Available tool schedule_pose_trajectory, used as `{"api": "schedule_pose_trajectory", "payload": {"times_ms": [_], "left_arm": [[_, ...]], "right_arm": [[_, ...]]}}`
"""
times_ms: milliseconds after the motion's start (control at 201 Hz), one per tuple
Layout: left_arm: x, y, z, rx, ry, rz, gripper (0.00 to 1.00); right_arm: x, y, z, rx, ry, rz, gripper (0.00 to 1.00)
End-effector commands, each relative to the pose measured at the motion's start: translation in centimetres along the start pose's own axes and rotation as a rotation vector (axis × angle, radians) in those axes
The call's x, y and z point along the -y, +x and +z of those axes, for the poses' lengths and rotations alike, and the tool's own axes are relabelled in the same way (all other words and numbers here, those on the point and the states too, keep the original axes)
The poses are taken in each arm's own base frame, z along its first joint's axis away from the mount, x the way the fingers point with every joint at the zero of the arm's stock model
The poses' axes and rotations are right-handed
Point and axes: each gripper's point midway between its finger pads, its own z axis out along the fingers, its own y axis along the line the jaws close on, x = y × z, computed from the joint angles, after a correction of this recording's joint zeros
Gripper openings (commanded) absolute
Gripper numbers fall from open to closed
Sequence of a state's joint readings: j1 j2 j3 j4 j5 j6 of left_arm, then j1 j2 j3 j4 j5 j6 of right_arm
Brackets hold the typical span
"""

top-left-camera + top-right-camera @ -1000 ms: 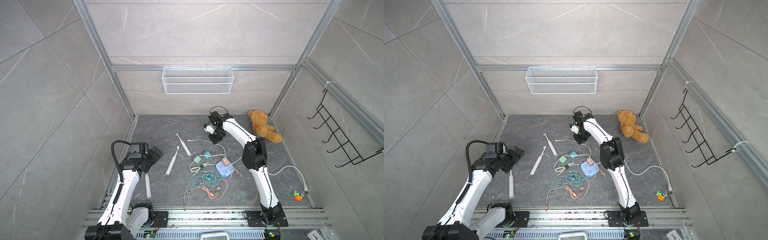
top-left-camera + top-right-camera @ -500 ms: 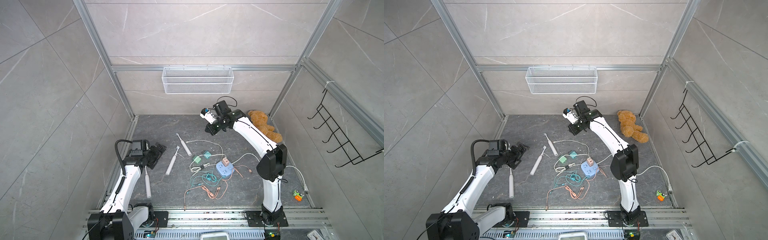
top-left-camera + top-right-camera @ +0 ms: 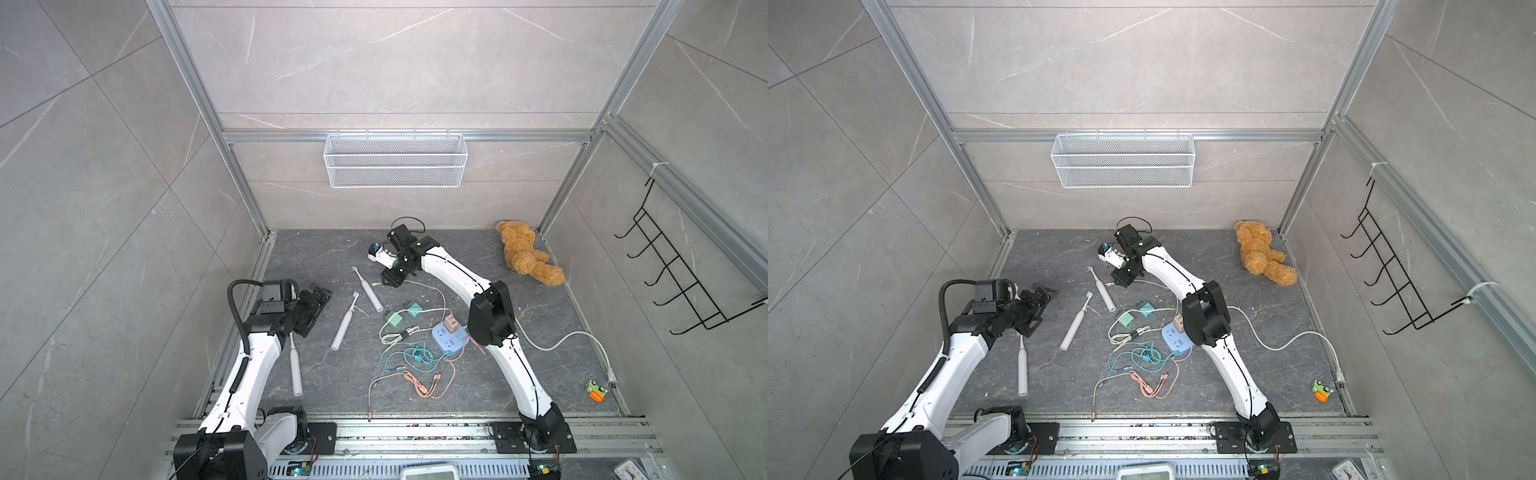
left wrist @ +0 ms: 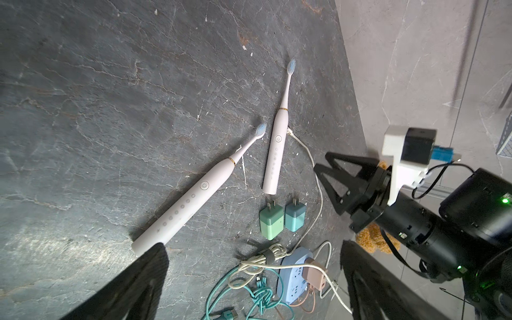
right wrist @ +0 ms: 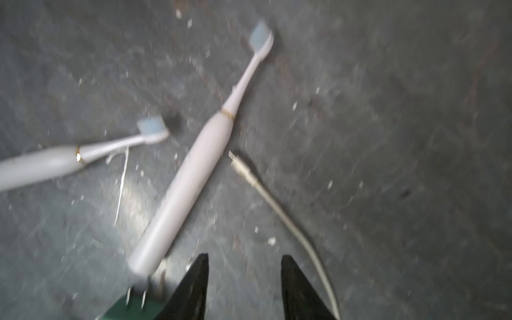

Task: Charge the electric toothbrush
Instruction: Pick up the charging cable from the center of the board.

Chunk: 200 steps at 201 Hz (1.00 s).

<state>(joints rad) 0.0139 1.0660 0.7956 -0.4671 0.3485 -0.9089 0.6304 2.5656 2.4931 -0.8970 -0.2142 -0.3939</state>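
Three white electric toothbrushes lie on the dark floor: one (image 3: 368, 289) (image 5: 188, 177) at the back, one (image 3: 344, 320) (image 4: 194, 199) beside it, and one (image 3: 295, 370) under my left arm. My right gripper (image 3: 392, 278) (image 5: 243, 257) hovers open and holds nothing, close to the back toothbrush's base. The white charging cable's plug end (image 5: 235, 160) lies beside that toothbrush. The cable runs back to a pink adapter (image 3: 451, 322) in the blue power strip (image 3: 446, 338). My left gripper (image 3: 318, 297) (image 4: 253, 245) is wide open and holds nothing, left of the toothbrushes.
A green adapter (image 3: 393, 319) and a teal adapter (image 3: 413, 308) lie loose near the strip. Tangled teal (image 3: 409, 355) and orange (image 3: 419, 384) cables lie in front of it. A teddy bear (image 3: 525, 257) sits back right, a toy car (image 3: 595, 390) front right, and a wire basket (image 3: 395, 160) hangs on the back wall.
My right gripper has swung left and forward from the back of the floor to the back toothbrush, and its jaws have opened. The left arm has barely shifted.
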Motion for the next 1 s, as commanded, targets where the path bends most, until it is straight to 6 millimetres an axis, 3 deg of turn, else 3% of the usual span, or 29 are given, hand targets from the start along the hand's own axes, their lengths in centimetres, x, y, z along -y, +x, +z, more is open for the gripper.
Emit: {"api": "schedule_pose_trajectory", "payload": {"times_ms": [0, 224, 692, 991], "left_arm": [[0.1, 0.0, -0.4, 0.012, 0.012, 0.017, 0.99], [-0.2, -0.1, -0.4, 0.018, -0.007, 0.034, 0.99], [-0.7, -0.3, -0.2, 0.024, -0.028, 0.047, 1.0], [-0.9, -0.3, -0.1, 0.026, -0.036, 0.05, 0.99]], "right_arm": [[-0.3, -0.5, 1.8, -0.016, 0.01, -0.045, 0.46], [-1.0, -1.8, 3.6, 0.026, 0.035, -0.125, 0.51], [-1.4, 1.6, 6.5, -0.074, 0.001, -0.179, 0.51], [-1.8, 3.1, 7.6, -0.11, -0.026, -0.195, 0.46]]}}
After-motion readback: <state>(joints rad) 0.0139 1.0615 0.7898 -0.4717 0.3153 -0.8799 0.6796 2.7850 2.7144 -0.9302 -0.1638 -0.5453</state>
